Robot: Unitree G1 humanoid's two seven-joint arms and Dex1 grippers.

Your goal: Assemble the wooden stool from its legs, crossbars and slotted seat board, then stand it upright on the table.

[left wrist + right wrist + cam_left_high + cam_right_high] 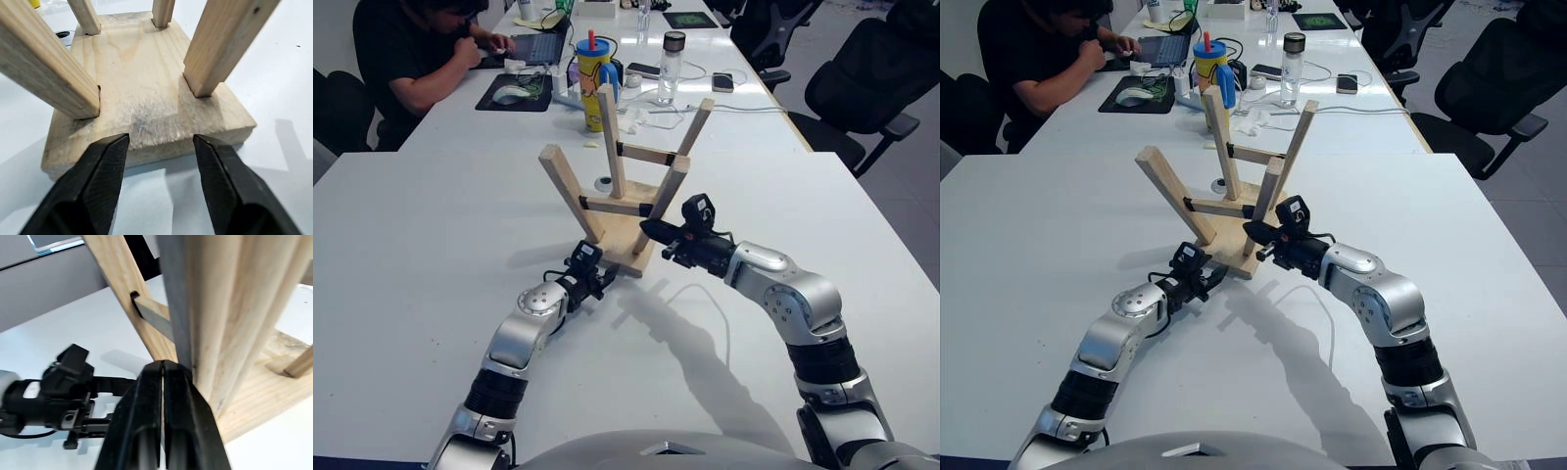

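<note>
White tabletop (411, 245) is being occupied by the wooden stool (617, 207), which is being seen upside down, its slotted seat board (146, 78) lying on the surface, legs pointing up. The left gripper (161, 139) is being held open just before the board's edge. The right gripper (163, 366) is being held against one leg (230, 308), fingers closed together on nothing.

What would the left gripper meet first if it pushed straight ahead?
Probably the near edge of the seat board, which lies right ahead of the left gripper and its open jaws; the exact gap is unclear.
</note>
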